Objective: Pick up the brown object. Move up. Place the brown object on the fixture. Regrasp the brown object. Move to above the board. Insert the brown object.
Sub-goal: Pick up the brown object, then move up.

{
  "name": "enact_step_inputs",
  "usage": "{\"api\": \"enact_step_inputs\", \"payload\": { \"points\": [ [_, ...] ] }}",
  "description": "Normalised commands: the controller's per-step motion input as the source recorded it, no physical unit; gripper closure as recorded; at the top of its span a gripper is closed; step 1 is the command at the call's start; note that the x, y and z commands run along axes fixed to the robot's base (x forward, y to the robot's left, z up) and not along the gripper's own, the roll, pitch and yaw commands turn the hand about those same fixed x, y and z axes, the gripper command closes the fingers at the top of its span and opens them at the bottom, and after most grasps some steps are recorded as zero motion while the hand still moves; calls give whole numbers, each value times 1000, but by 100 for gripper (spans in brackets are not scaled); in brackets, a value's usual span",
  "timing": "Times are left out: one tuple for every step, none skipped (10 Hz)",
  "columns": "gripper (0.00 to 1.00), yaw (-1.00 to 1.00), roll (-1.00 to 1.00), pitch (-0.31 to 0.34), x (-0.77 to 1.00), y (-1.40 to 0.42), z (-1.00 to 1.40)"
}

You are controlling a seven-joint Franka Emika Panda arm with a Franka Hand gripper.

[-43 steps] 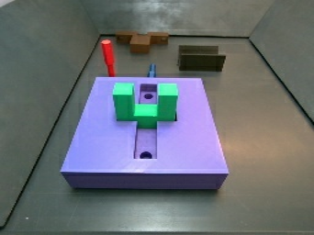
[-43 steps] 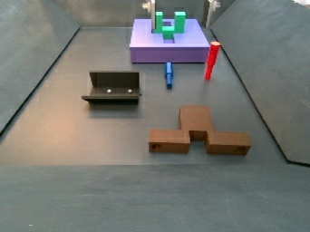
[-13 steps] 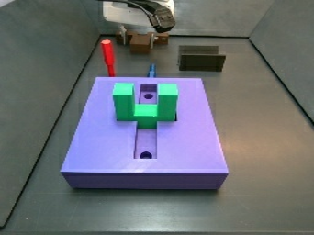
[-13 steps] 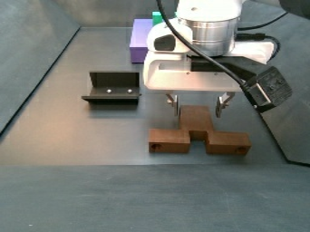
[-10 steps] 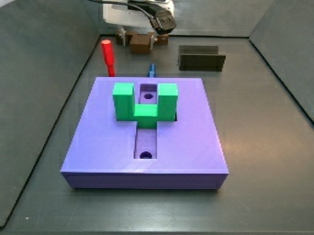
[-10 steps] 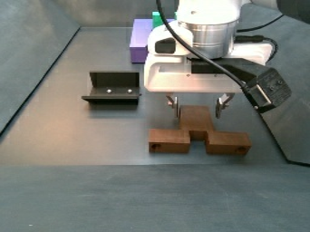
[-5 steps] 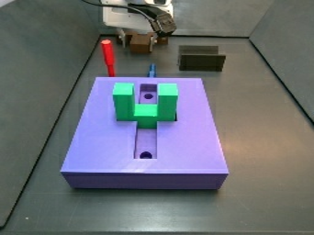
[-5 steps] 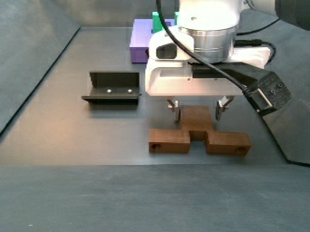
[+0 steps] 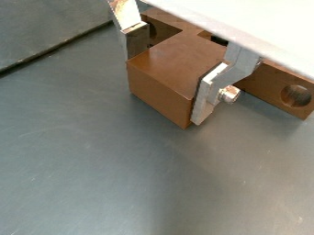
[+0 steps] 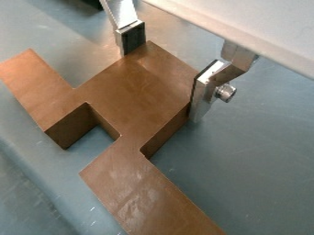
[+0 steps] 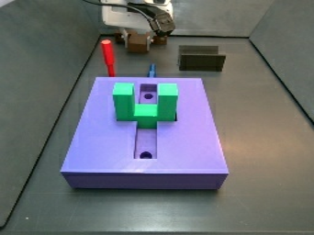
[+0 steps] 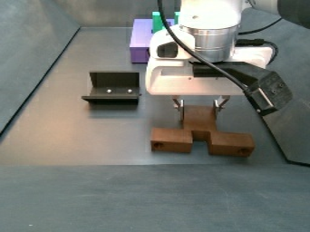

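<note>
The brown object (image 12: 171,140) is a T-shaped block lying flat on the floor, its stem pointing toward the board (image 11: 110,147). My gripper (image 12: 200,111) is low over it and closed, its fingers straddling the stem. In both wrist views the stem (image 9: 157,90) (image 10: 117,101) sits between the plates. One finger (image 10: 207,87) lies against the stem's side, and the other finger (image 10: 130,37) against the opposite side. The gripper (image 11: 143,37) covers only a little of the block in a side view. The dark fixture (image 12: 112,88) (image 11: 201,59) stands apart, with nothing on it.
A green U-shaped block (image 11: 145,101) sits on the lavender board over its groove. A red upright peg (image 11: 109,57) and a small blue peg (image 11: 152,70) stand between the board and the gripper. Dark walls ring the floor.
The gripper came into view and has sunk lower around the brown object's stem. The block has moved slightly.
</note>
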Motion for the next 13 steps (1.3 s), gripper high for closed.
{"api": "enact_step_inputs", "payload": {
  "points": [
    [100,0,0,0,0,0,0],
    [100,0,0,0,0,0,0],
    [100,0,0,0,0,0,0],
    [100,0,0,0,0,0,0],
    [100,0,0,0,0,0,0],
    [100,0,0,0,0,0,0],
    [100,0,0,0,0,0,0],
    [100,0,0,0,0,0,0],
    [100,0,0,0,0,0,0],
    [100,0,0,0,0,0,0],
    [100,0,0,0,0,0,0],
    [100,0,0,0,0,0,833],
    [100,-33,-1,6,4,-26,814]
  ]
}}
